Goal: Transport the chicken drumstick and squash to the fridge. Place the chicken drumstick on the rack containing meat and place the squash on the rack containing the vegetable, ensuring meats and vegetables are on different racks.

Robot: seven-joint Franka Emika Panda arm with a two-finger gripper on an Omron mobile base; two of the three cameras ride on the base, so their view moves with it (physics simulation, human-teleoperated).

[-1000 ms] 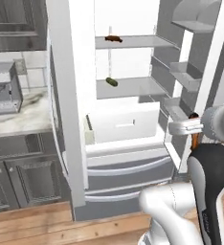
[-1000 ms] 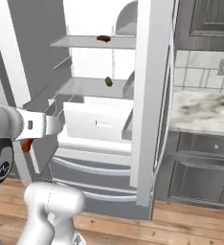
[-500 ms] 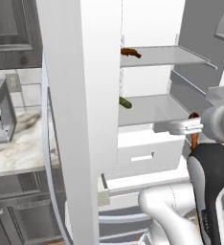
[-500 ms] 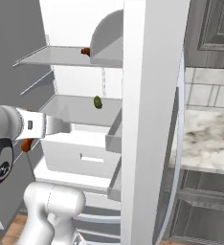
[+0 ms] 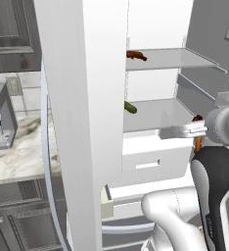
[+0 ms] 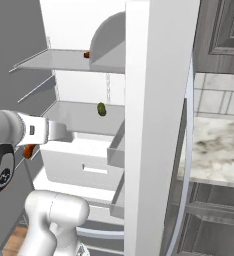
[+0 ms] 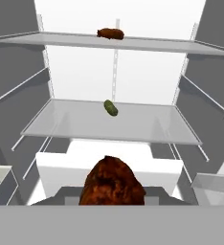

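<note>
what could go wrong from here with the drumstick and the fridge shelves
1. The gripper, shut on the chicken drumstick, sits about level with the lower shelf, where the vegetable lies. Pushing straight in would likely mix meat with vegetables.
2. The meat is on the upper shelf. Raising the drumstick there could clip that shelf's front edge.
3. The drumstick hangs below the hand in the left base view, so it might slip or swing on the lift.

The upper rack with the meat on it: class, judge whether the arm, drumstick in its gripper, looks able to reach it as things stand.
Probably yes. The fridge stands open, and the rack containing meat has bare space beside the meat. The gripper, shut on the chicken drumstick, sits lower, at drawer height, so it must rise first.
</note>
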